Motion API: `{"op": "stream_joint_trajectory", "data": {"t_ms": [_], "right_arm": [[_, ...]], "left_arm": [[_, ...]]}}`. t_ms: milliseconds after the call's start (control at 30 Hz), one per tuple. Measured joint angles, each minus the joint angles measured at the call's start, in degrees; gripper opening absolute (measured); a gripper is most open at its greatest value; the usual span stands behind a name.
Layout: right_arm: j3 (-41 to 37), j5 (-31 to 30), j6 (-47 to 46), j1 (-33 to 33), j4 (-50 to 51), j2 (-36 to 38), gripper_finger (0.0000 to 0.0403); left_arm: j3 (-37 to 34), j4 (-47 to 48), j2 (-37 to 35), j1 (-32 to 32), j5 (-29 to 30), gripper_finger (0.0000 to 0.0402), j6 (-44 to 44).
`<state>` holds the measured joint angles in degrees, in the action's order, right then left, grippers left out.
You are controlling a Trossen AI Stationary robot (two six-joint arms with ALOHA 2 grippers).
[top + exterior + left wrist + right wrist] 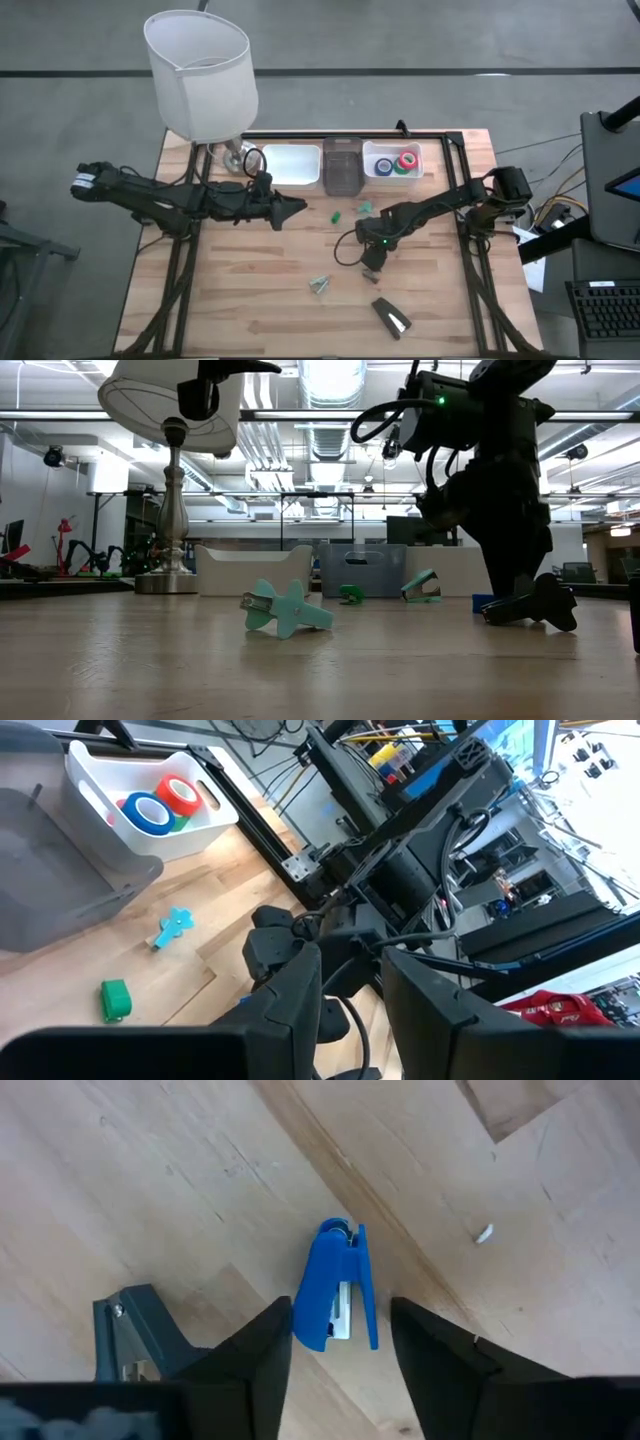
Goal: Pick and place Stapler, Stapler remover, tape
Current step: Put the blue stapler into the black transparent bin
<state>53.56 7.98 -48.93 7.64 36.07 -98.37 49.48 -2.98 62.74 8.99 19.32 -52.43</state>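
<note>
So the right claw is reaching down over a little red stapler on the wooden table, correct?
Not quite: the small stapler is blue, not red. The right wrist view shows it lying on the wooden table between the right gripper fingers, which straddle it, open.

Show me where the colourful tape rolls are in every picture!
High view: tape rolls in the white bin, far edge of the table, right of middle.
Low view: not visible.
Left wrist view: upper left, in the white bin.
Right wrist view: not in it.
Landmark: grey bin beside them.
</note>
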Motion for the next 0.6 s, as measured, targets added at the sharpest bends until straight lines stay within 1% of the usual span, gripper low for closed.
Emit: {"op": "stream_joint_trajectory", "data": {"t_ms": [233,400,500,600], "right_arm": [[0.0,-1.6,1.4,-0.1,0.0,0.0,0.0111],[0.8,-2.3,2.5,-0.2,-1.3,0.2,0.0080],[2.4,-2.2,2.8,-0.7,-0.9,0.2,0.0068],[4.9,-2.2,3.7,-1.4,-0.7,0.3,0.0065]], "left_arm": [[0.0,0.0,0.0,0.0,0.2,0.0110,0.0],[0.0,0.0,0.0,0.0,0.2,0.0110,-0.8],[0.0,0.0,0.0,0.0,0.2,0.0110,-1.5],[0.0,-0.1,0.0,0.0,0.2,0.0110,-1.5]]}}
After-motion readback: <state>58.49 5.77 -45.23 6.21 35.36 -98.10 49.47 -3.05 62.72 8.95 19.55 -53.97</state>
